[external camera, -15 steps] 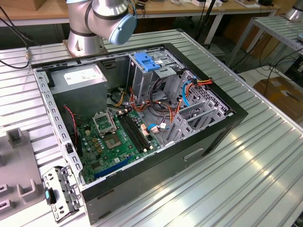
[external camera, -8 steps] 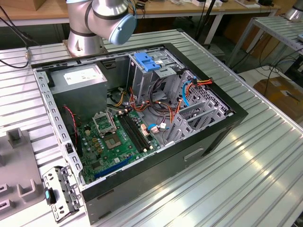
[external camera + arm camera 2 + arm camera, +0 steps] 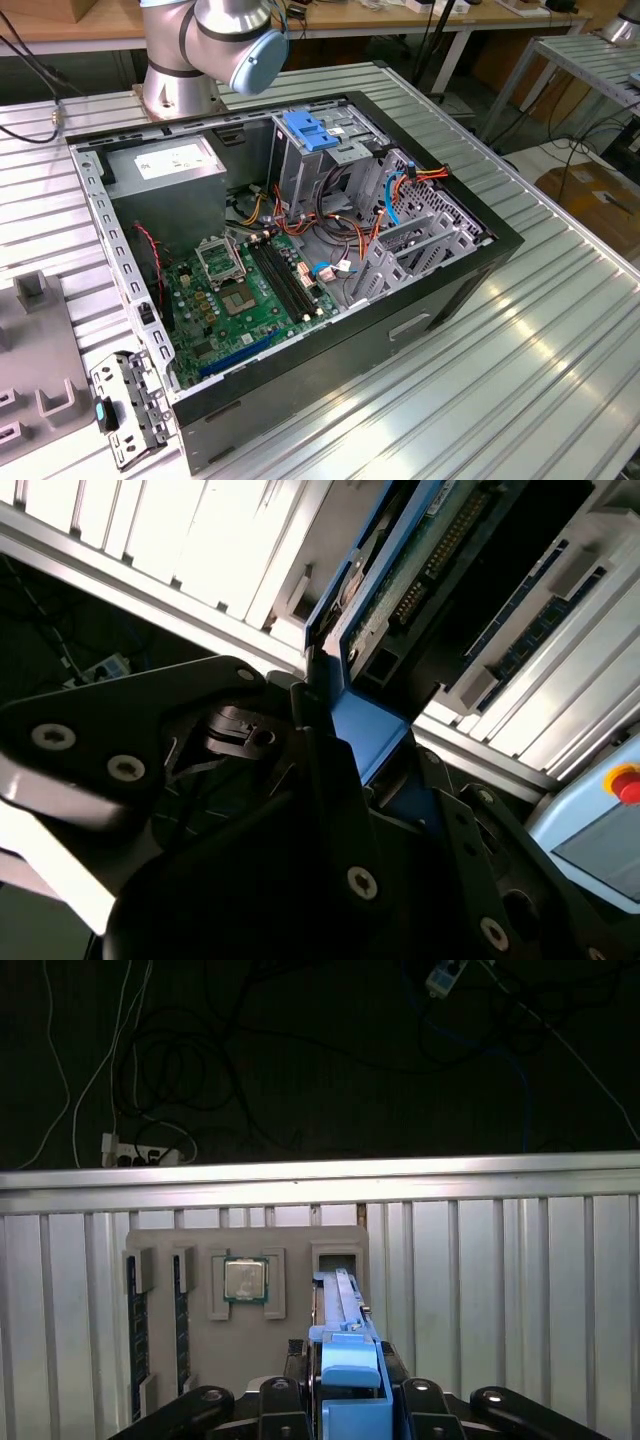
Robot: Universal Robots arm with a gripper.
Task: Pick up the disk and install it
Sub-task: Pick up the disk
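Observation:
In both wrist views my gripper (image 3: 350,1405) (image 3: 335,745) is shut on the disk (image 3: 345,1310), its black fingers (image 3: 415,1400) clamped on the blue side rail (image 3: 370,735). The first wrist view has the disk edge-on, held high over the grey parts tray (image 3: 290,1340). Its green circuit-board underside (image 3: 420,570) faces the camera in the second wrist view. In the exterior view the open computer case (image 3: 300,260) lies on the ribbed metal table (image 3: 540,330), with the metal drive cage (image 3: 315,165) and its blue latch (image 3: 310,130) at the back.
The tray also carries a processor chip (image 3: 245,1280) and two memory sticks (image 3: 135,1330). Inside the case are a green motherboard (image 3: 250,290), a grey power supply (image 3: 170,165) and loose cables (image 3: 330,230). The arm's base (image 3: 180,70) stands behind the case. A red button (image 3: 625,780) sits nearby.

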